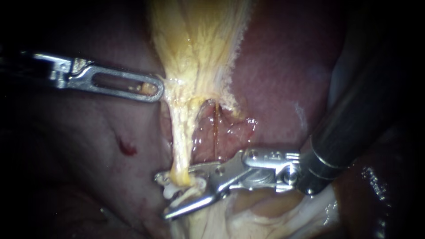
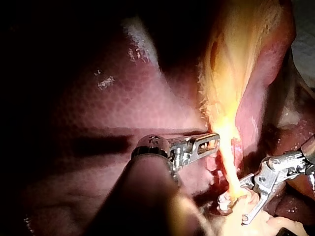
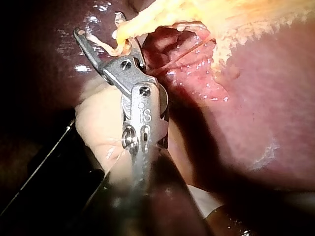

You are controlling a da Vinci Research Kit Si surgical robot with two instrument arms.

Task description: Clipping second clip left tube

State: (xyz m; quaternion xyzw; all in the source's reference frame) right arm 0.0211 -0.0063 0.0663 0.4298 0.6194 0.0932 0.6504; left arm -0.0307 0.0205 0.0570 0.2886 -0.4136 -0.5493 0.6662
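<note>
Yellow tube (image 1: 180, 146) (between right instrument's (image 1: 161, 197) jaws)

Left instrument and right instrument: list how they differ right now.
The left instrument has slotted jaws shut on the edge of the yellow tissue; the right instrument has its jaws open around the tube lower down. The left instrument lies almost level; the right instrument slants in from the upper right. Both have shiny metal tips.
</note>
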